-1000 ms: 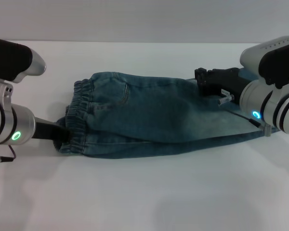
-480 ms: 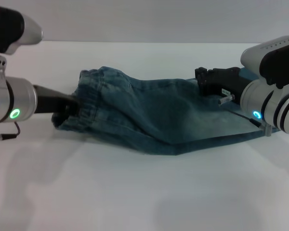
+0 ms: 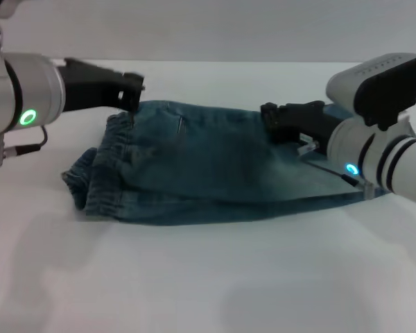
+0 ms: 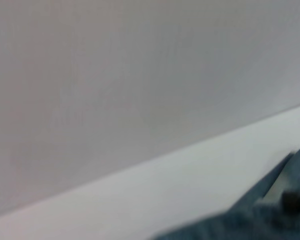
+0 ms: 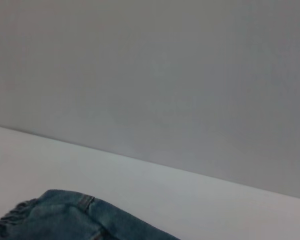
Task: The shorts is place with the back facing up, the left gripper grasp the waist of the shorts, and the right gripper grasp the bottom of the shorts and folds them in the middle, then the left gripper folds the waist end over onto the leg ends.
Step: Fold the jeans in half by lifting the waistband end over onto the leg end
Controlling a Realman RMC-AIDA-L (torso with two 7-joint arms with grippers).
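Observation:
The shorts (image 3: 208, 166) lie folded lengthwise on the white table (image 3: 208, 277), blue denim with the gathered elastic waist (image 3: 102, 173) at the left. My left gripper (image 3: 133, 96) hangs over the far corner of the waist, shut and empty. The right gripper (image 3: 269, 119) rests on the far edge of the denim toward the leg end. My right arm covers most of the bottom of the shorts. Denim also shows in the left wrist view as the shorts (image 4: 260, 222) and in the right wrist view as the shorts (image 5: 65, 215).
A grey wall (image 3: 208, 28) stands behind the table's far edge. The right arm's silver body (image 3: 381, 152) lies across the right end of the denim.
The left gripper lifted the near side of the waist and carried it up and over to the far side. The right gripper slid a little to the left.

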